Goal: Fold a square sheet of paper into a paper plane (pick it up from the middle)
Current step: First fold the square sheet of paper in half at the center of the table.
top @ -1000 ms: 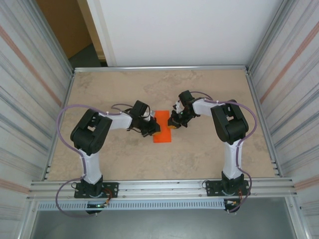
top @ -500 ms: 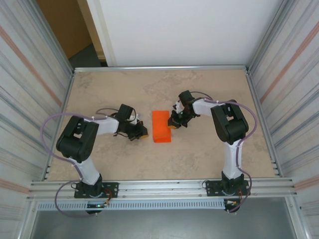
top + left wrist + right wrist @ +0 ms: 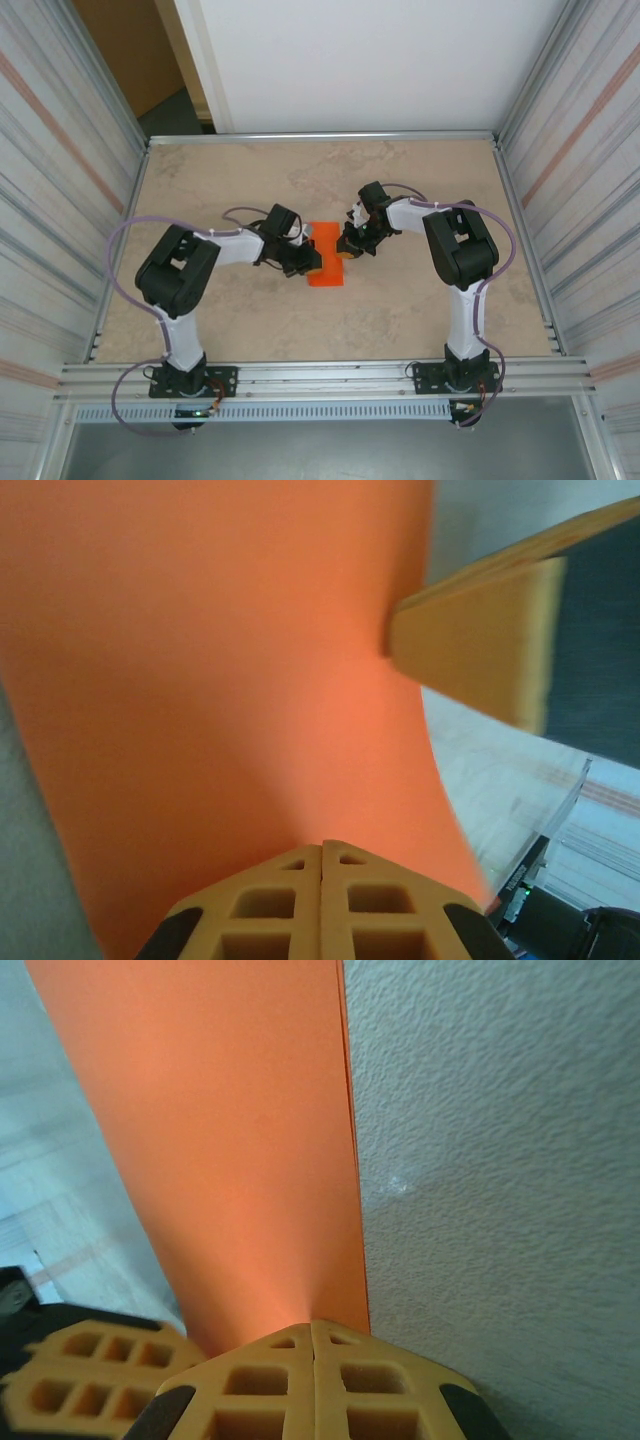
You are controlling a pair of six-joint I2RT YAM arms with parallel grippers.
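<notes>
A pale beige table [image 3: 420, 300] with a marbled, faintly mottled top sits inside a metal frame. Ribbed, corrugated walls stand at the left and right edges and a plain white panel beyond the far edge. Up close in the right wrist view the surface is finely grained and matte.

The square sheet of paper [image 3: 326, 276] lies near the middle of the table, a little towards the near edge. It is thin, smooth, unmarked bright orange, and from above it reads as a narrow upright rectangle with straight, crisp sides. In the left wrist view the paper [image 3: 220, 660] curves upward rather than lying flat. In the right wrist view its long right edge [image 3: 350, 1160] runs as a clean straight line against the table.

The left gripper [image 3: 308, 264] meets the sheet at its left side, and the right gripper [image 3: 346, 250] meets it at the right side, slightly farther back. The two come in from opposite sides with the paper between them. Each has yellow, honeycomb-moulded fingers [image 3: 270, 900] pressed together with no gap. The orange paper starts right at the tips. Whether the paper is actually pinched or merely touched cannot be told.
</notes>
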